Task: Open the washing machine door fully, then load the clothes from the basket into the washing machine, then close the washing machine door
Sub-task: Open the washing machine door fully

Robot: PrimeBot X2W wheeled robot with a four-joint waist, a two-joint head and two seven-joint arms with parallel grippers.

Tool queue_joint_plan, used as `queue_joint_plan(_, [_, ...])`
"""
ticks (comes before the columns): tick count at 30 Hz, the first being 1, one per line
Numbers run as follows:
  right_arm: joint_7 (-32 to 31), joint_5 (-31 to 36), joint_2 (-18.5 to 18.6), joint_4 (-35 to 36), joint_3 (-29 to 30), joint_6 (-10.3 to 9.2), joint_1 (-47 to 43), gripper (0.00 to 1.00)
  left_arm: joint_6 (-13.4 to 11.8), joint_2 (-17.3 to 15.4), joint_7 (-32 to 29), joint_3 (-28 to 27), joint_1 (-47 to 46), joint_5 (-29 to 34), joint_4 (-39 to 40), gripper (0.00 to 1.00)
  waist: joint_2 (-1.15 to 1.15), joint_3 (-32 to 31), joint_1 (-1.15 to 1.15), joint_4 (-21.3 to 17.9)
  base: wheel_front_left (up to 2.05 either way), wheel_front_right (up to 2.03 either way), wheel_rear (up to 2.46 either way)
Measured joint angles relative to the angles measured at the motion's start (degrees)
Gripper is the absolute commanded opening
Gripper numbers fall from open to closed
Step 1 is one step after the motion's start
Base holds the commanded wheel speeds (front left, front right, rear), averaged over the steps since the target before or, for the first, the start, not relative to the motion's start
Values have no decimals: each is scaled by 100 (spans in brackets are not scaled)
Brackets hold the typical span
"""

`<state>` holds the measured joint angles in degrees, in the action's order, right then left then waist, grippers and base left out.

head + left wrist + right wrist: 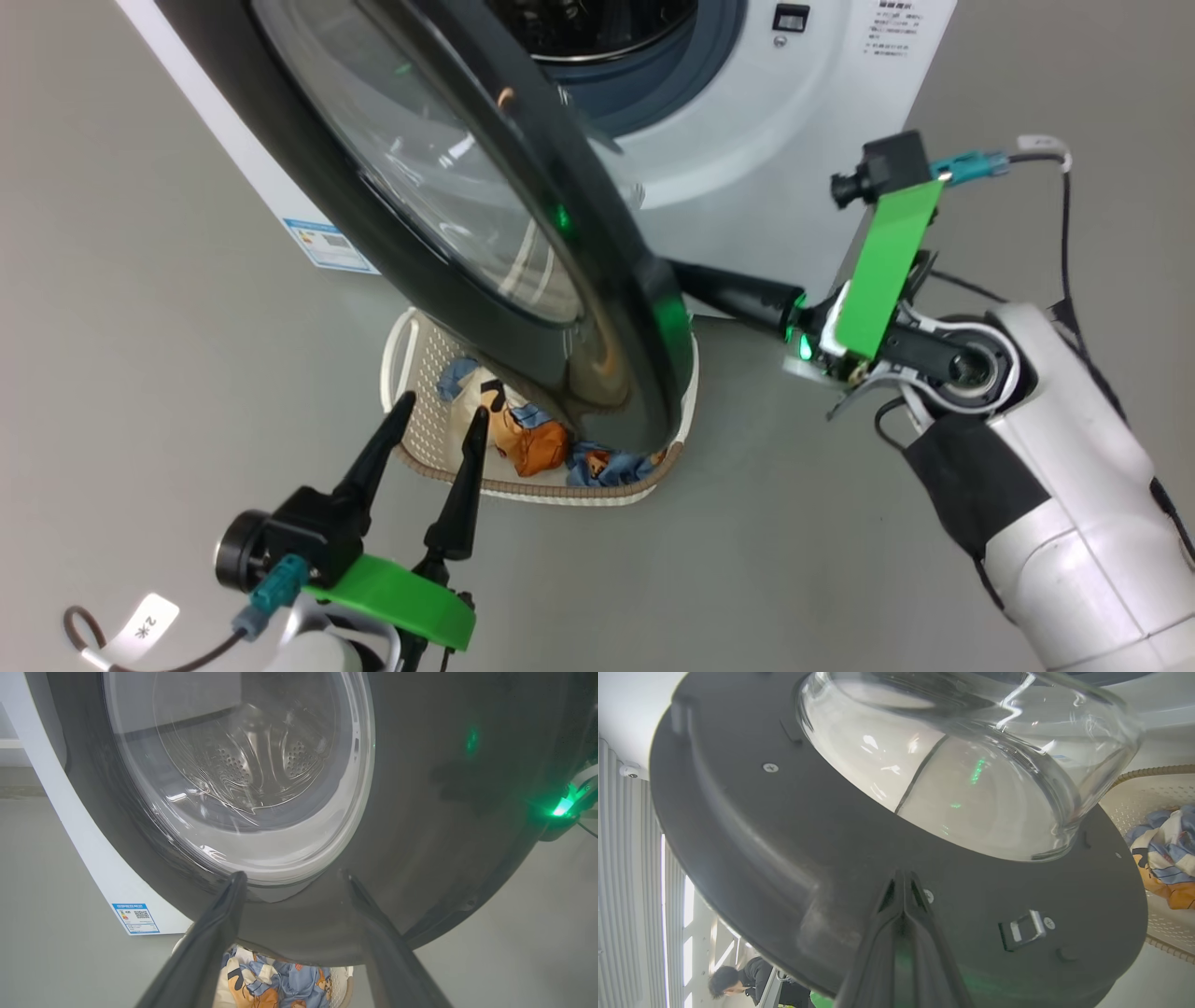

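Note:
The washing machine door [607,355] stands partly open, its black rim hanging over the basket [425,373]. Blue and orange clothes [527,439] lie in the basket. My right gripper [686,273] is shut, its tips reaching behind the door's edge. In the right wrist view the right gripper [903,876] rests against the door's inner face [784,835], below the glass bowl [971,765]. My left gripper [441,409] is open with nothing in it, hovering over the basket's near side. In the left wrist view the left gripper [292,879] faces the door's outer rim [444,788], with clothes [275,980] below.
The white washing machine [794,121] stands on a grey floor, its drum opening [597,28] at the top. A blue label [136,918] marks its lower corner. The door latch [1024,926] sits right of my shut fingers. A person [733,984] is far behind the door.

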<state>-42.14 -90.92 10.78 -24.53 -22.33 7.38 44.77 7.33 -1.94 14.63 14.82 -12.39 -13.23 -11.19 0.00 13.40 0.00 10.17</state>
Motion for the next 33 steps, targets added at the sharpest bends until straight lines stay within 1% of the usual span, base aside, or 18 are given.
queue_joint_plan(14, [-248, 0, -227, 405, -291, 0, -454, 0, 0, -1, 0, -65, 203, 92, 41, 100, 0, -226, 0, 142, 0, 0, 0])
queue_joint_plan(22, [-230, 64, -294, 444, -337, 0, -636, 0, 0, -3, 0, -137, 330, 93, 56, 100, 0, -321, 0, 156, 0, 0, 0])
queue_joint_plan(24, [-138, 96, -297, 444, -333, 0, -685, 0, 0, -3, 0, -151, 330, 93, 56, 100, 0, -348, 0, 144, 0, 0, 0])
queue_joint_plan(25, [-87, 121, -292, 443, -324, 0, -726, 12, 0, -3, 0, -157, 330, 93, 55, 100, 0, -362, 0, 136, 0, 0, 0])
queue_joint_plan(26, [-41, 141, -281, 441, -321, 1, -758, 32, 0, -3, 0, -168, 331, 93, 54, 100, 0, -374, 0, 124, 0, 0, 0])
queue_joint_plan(27, [16, 166, -267, 442, -312, 1, -784, 32, 0, -3, 0, -181, 331, 93, 49, 100, 0, -390, 0, 112, 0, 0, 0])
queue_joint_plan(28, [79, 188, -246, 441, -308, 1, -813, 49, 0, -4, 0, -192, 332, 93, 43, 100, 0, -406, 0, 97, 0, 0, 0])
queue_joint_plan(29, [113, 209, -224, 441, -308, 1, -855, 79, 0, -4, 0, -204, 336, 93, 36, 100, 0, -422, 0, 81, 0, 0, 0])
queue_joint_plan(30, [147, 215, -196, 437, -308, 1, -904, 100, 0, -4, 0, -215, 344, 94, 31, 100, 0, -441, 0, 62, 0, 0, 0])
queue_joint_plan(33, [308, 258, -111, 426, -289, 1, -1076, 100, 0, -7, 0, -238, 440, 105, 4, 100, 0, -508, 0, 0, 0, 0, 0])
